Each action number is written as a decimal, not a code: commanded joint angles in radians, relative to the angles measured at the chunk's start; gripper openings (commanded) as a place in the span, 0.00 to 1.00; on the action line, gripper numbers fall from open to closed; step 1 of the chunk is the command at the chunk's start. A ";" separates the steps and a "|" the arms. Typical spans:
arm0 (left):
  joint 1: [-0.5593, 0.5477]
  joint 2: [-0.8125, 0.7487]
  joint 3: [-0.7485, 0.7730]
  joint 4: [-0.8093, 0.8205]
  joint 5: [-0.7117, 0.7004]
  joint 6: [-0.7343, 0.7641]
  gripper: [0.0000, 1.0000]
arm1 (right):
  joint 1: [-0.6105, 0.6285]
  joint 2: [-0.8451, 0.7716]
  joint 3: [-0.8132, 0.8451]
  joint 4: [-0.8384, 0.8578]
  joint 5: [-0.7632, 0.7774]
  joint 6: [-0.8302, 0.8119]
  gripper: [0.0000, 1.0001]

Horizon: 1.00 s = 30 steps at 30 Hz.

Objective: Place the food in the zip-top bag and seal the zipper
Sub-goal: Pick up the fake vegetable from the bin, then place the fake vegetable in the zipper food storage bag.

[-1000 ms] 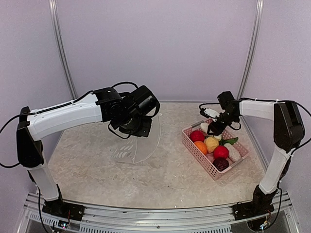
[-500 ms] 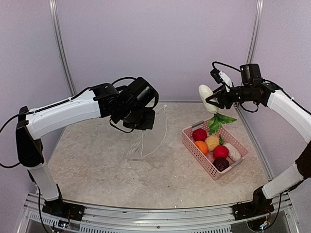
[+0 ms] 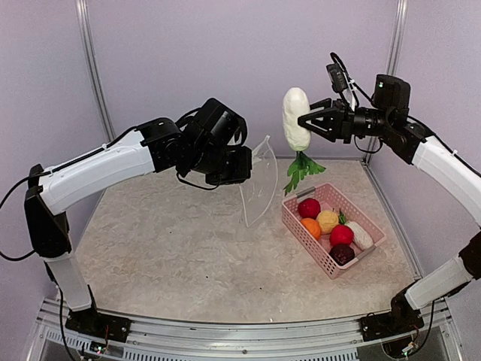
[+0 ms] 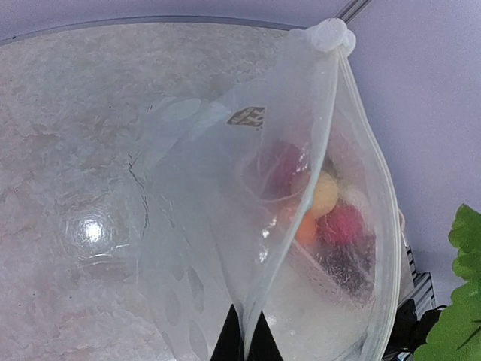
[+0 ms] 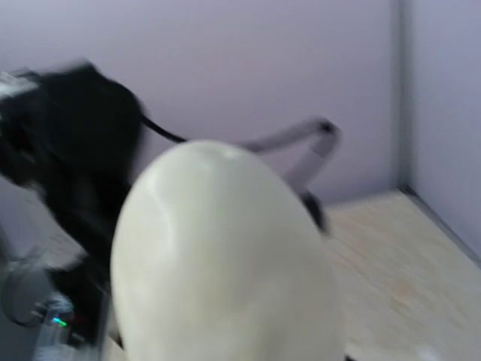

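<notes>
Left pincer (image 3: pixel 246 162) is up in the air with its jaws pressed together on one edge of the zip-top bag (image 3: pixel 259 184). The clear bag hangs down from the pinch, standing nearly edge-on, and sits between the two pincers. Can't tell if its lowest corner touches the table (image 3: pixel 165 256). In the left wrist view the pale zipper (image 4: pixel 313 184) runs straight away from the fingertips, and the mouth looks parted.

Right pincer (image 3: pixel 310 120) is raised too, clearly higher than the left one. It's clamped on the side of a white radish (image 3: pixel 295 116), which hangs upright at its fingertips on the side facing the bag. The green leaf (image 3: pixel 302 167) dangles below the jaws. The radish is near the bag's top edge but not touching it. The right wrist view shows the white radish up close, with the black left arm, the walls and part of the table behind it.

The rest of the food is well below the right pincer in the pink basket (image 3: pixel 304 239): red ball (image 3: pixel 306 208), orange ball (image 3: pixel 310 228), yellow ball (image 3: pixel 327 221), another red one, a white oblong piece (image 3: pixel 361 235) and a dark purple ball (image 3: pixel 341 254).
</notes>
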 commanded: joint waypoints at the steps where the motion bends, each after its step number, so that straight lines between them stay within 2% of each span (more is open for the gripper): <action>1: 0.009 0.030 0.043 0.058 0.061 -0.040 0.00 | 0.050 0.064 0.012 0.296 -0.130 0.268 0.26; 5: 0.013 0.039 0.051 0.069 0.088 -0.057 0.00 | 0.086 0.113 0.009 0.547 -0.156 0.451 0.26; 10: 0.018 0.038 0.043 0.092 0.128 -0.076 0.00 | 0.108 0.171 0.010 0.773 -0.152 0.611 0.26; 17: 0.023 0.020 0.011 0.130 0.154 -0.089 0.00 | 0.121 0.257 -0.032 0.942 -0.145 0.729 0.27; 24: 0.024 -0.007 -0.033 0.174 0.183 -0.103 0.00 | 0.124 0.306 -0.088 1.029 -0.178 0.757 0.27; 27: 0.025 -0.038 -0.066 0.194 0.181 -0.106 0.00 | 0.124 0.295 -0.113 0.946 -0.187 0.675 0.28; 30: 0.025 -0.063 -0.088 0.197 0.168 -0.104 0.00 | 0.124 0.264 -0.146 0.820 -0.183 0.526 0.28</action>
